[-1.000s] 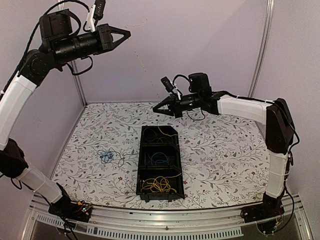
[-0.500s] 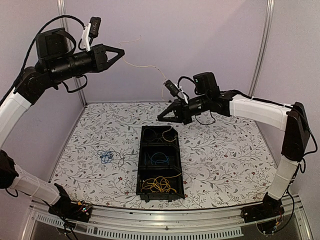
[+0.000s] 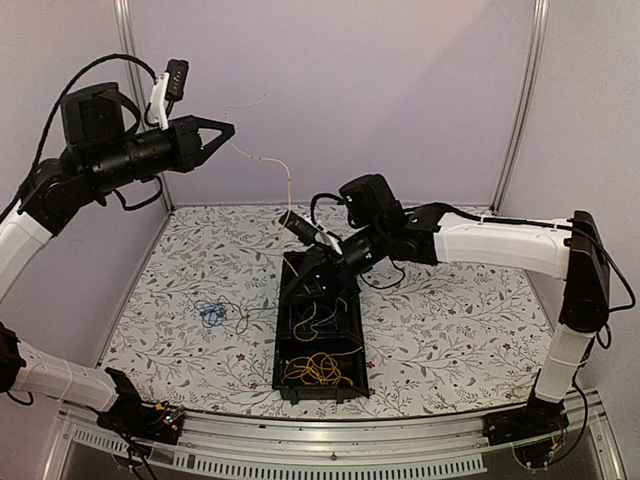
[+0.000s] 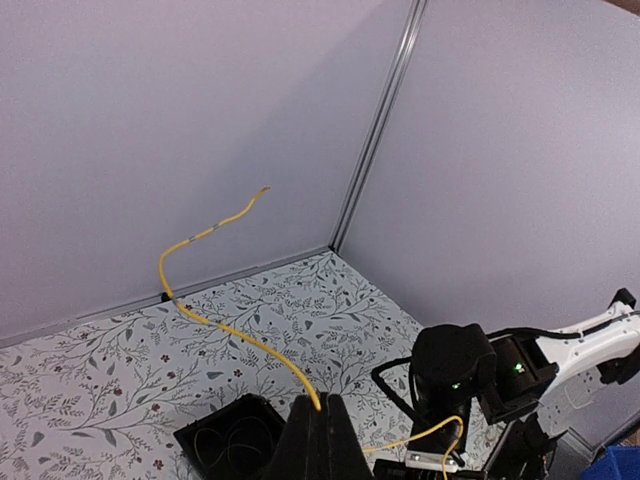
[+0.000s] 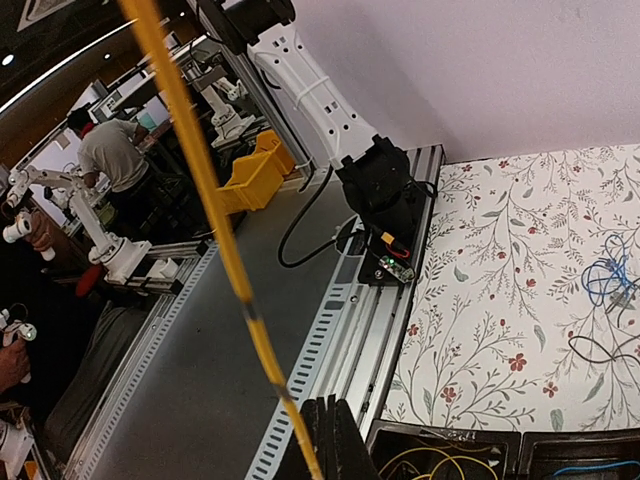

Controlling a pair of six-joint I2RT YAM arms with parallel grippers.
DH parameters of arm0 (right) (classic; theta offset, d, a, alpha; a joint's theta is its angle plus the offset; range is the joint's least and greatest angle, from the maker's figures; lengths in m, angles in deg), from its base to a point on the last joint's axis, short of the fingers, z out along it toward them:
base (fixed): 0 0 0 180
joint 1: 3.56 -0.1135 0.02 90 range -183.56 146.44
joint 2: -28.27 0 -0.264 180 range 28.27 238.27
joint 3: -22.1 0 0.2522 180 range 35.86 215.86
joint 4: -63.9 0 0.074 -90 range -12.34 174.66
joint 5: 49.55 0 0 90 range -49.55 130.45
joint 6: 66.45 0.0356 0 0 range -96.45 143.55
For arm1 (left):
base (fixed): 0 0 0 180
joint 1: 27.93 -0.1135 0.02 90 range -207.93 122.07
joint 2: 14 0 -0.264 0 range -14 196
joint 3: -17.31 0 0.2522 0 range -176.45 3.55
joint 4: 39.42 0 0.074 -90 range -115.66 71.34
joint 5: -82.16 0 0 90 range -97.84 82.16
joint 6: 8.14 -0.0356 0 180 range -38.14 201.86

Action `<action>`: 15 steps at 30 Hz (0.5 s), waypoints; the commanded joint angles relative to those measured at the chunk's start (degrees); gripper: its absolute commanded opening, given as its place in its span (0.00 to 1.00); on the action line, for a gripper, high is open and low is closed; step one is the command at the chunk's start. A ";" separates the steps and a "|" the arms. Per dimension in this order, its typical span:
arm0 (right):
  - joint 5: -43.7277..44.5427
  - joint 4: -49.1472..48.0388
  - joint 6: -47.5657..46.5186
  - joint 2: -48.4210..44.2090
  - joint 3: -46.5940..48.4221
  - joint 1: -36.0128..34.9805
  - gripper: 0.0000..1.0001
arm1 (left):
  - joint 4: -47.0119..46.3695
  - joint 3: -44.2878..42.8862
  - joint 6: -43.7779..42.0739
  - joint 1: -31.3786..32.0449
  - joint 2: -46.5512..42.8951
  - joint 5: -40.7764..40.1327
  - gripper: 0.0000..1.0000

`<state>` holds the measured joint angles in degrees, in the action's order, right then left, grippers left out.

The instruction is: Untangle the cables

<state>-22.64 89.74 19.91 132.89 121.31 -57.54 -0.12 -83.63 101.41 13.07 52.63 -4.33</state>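
left arm (image 3: 95,165) is reared up high in the upper left of the frame, forearm roughly level. left gripper (image 3: 225,128) points right, jaws pinched tight on the cable (image 5: 205,185). right arm (image 3: 490,240) comes in from the right edge and stretches left to mid frame, wrist tipped down-left. right gripper (image 3: 303,283) sits low, clamped on the same cable.
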 commanded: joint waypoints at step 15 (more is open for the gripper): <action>0.16 8.38 -1.17 1.19 10.93 -3.68 0.00 | -1.01 -1.81 -3.77 0.44 -1.44 -5.15 0.00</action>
<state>-22.82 94.70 20.28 135.66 132.22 -60.60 -0.07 -82.54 99.99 13.07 52.06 -7.07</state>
